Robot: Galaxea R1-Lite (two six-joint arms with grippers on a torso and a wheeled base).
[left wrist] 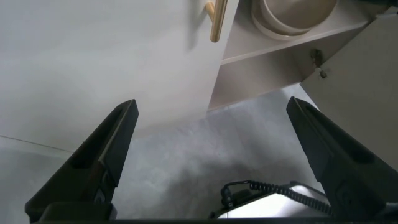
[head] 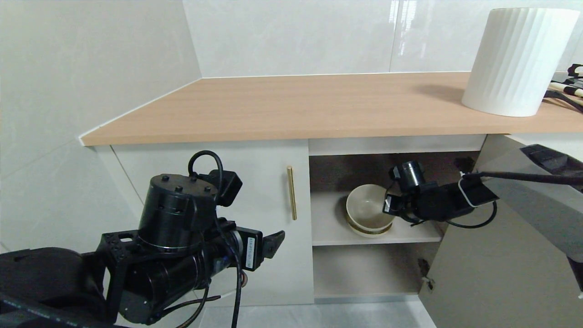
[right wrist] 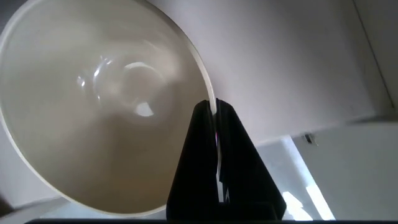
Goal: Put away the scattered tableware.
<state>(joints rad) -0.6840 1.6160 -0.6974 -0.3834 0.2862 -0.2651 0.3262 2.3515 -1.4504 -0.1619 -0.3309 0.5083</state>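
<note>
Stowing is in hand: your left gripper (left wrist: 211,106) is hanging spread wide and empty before the closed cabinet door (head: 227,191). Your right gripper (head: 387,208) is pinching the rim of the bowl (head: 364,210), which is resting tilted on the cabinet shelf (head: 328,230). Next, I'd judge, you're needing to let go and back out cleanly.

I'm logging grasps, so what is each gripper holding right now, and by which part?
The right gripper pinches the cream bowl by its rim. The left gripper is open and holds nothing.
</note>
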